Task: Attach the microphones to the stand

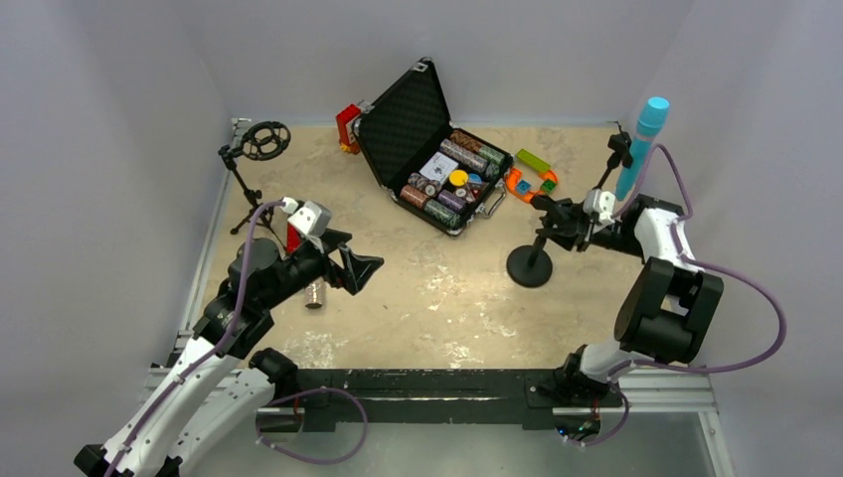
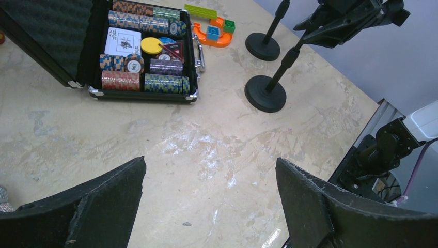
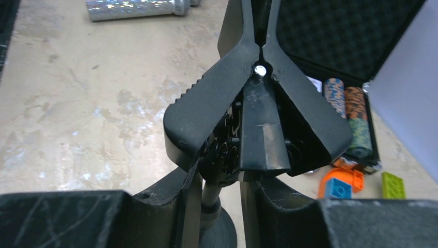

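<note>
The light blue microphone (image 1: 644, 139) stands upright in a stand at the back right. The red microphone (image 1: 293, 237) and the glittery silver microphone (image 1: 316, 293) lie on the table by my left arm, the red one partly hidden. The silver one also shows in the right wrist view (image 3: 134, 8). A black stand with a round base (image 1: 530, 266) stands right of centre. My right gripper (image 1: 545, 214) (image 3: 219, 175) is shut on that stand's spring clip (image 3: 258, 113), at the top of its pole. My left gripper (image 1: 363, 270) (image 2: 209, 165) is open and empty above bare table.
An open black case of poker chips (image 1: 437, 169) (image 2: 144, 57) sits at the back centre, with orange and green toy blocks (image 1: 532, 177) beside it. A tripod stand with a ring mount (image 1: 260, 141) stands at the back left. Grey walls enclose the table.
</note>
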Controlling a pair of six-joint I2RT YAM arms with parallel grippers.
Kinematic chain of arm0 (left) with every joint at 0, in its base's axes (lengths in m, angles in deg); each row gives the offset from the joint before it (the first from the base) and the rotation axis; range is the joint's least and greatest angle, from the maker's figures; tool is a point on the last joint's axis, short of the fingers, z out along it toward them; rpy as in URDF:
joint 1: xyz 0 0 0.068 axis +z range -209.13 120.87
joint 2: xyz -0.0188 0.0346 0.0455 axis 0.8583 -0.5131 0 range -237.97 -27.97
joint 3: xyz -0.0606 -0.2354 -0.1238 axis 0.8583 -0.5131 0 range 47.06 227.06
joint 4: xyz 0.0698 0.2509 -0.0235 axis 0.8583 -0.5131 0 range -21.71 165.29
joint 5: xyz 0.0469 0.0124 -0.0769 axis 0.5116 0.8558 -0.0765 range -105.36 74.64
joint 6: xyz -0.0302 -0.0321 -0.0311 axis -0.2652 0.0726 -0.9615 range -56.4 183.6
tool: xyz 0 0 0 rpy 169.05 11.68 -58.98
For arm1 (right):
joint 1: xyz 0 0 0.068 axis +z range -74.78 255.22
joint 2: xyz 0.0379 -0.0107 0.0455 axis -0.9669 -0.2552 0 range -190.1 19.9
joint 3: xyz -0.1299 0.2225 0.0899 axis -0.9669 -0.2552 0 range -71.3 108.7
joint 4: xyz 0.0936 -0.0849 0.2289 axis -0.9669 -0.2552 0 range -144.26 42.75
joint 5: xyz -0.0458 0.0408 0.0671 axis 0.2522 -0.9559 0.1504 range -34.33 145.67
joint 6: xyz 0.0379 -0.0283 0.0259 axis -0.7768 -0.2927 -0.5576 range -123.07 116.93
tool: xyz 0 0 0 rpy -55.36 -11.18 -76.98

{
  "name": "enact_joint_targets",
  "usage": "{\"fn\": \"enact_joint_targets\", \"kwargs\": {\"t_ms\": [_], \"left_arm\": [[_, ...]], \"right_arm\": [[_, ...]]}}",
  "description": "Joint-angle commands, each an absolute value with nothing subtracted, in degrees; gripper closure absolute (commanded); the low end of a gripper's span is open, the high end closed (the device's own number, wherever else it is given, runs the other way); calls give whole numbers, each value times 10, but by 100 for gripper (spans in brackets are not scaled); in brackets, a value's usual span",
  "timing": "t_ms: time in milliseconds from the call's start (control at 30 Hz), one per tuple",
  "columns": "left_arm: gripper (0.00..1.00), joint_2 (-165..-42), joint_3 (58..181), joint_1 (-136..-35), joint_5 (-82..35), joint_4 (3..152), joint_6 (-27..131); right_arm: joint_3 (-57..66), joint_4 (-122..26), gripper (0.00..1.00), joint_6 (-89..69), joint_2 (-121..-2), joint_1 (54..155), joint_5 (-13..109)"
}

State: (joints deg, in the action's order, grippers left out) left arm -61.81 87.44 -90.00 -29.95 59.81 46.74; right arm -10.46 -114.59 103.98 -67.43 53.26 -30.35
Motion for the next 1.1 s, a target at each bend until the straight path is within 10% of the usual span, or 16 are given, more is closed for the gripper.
{"fn": "enact_joint_targets", "kwargs": {"t_ms": [0, 433, 633, 767, 967, 1067], "left_arm": [[1, -609, 878, -899, -304, 617, 470], [1, -599, 880, -899, -298, 602, 467], [1, -588, 874, -899, -293, 588, 466], [1, -579, 866, -899, -287, 585, 465], [1, -584, 864, -899, -287, 580, 468], [1, -587, 864, -899, -281, 568, 470]], "right_arm": [[-83, -1324, 93, 1201, -654, 573, -352], [-54, -1300, 90, 1132, -633, 761, -345], [-133, -1007, 87, 819, -582, 822, -246], [-242, -724, 76, 599, -492, 842, -182], [-187, -890, 67, 704, -531, 841, -198], [-190, -899, 45, 700, -518, 831, -194]]}}
